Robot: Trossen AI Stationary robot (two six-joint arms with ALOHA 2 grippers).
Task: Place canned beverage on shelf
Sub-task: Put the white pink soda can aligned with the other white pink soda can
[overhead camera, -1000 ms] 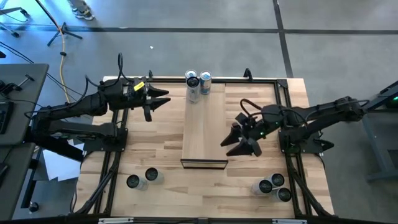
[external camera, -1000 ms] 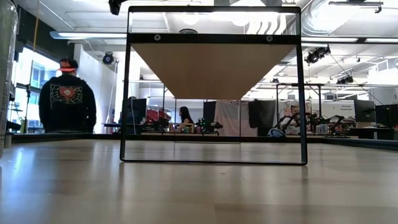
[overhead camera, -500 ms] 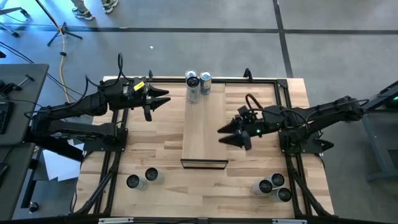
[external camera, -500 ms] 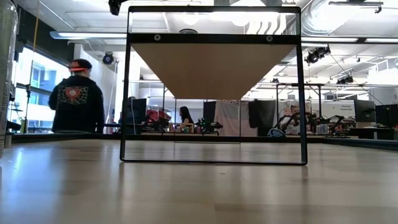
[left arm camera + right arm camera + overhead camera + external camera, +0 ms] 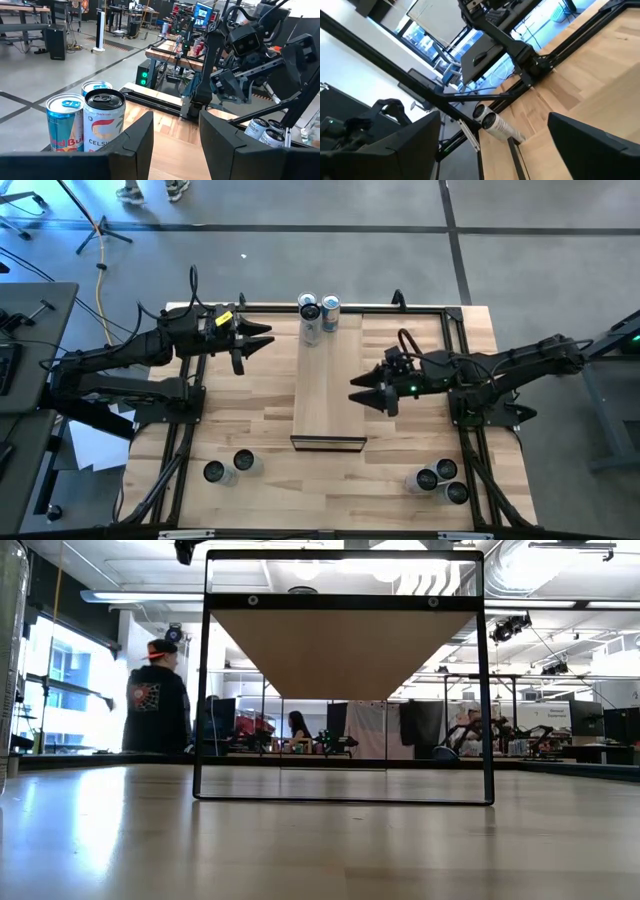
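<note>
The shelf (image 5: 328, 385) is a long light-wood platform on a dark frame in the middle of the table; the low view shows its underside (image 5: 342, 645). Three upright cans (image 5: 318, 315) stand at its far end, and they also show in the left wrist view (image 5: 87, 125). My left gripper (image 5: 262, 337) is open and empty, left of those cans, pointing toward them. My right gripper (image 5: 362, 392) is open and empty at the shelf's right edge, its fingers pointing left. In the right wrist view its fingers (image 5: 395, 150) stand wide apart.
Two cans (image 5: 230, 467) stand near the table's near left corner, also in the right wrist view (image 5: 492, 120). Several cans (image 5: 438, 478) sit at the near right. A dark frame rail (image 5: 420, 310) runs around the table. A person (image 5: 160, 705) walks in the room behind.
My right gripper has gone toward the table's left and far side, up to the shelf's right edge, and has turned so its fingers point left. It has stayed open and empty. The person in the room behind has walked rightward.
</note>
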